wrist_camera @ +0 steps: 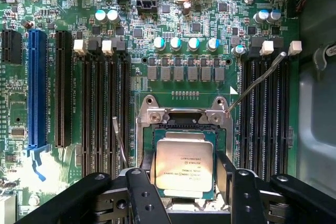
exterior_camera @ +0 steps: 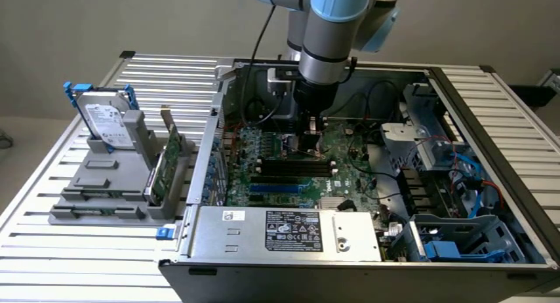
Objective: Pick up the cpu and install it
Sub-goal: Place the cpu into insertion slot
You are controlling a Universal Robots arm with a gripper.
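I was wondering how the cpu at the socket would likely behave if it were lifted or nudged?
The cpu looks like a stiff, flat plate with a metal lid, so it probably won't flex. Its smooth top and thin edges suggest it could slip in a light grip. Lying flat inside the socket frame, it seems unlikely to roll or tip.

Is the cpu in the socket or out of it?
In: the cpu lies flat and square inside the socket frame on the motherboard.
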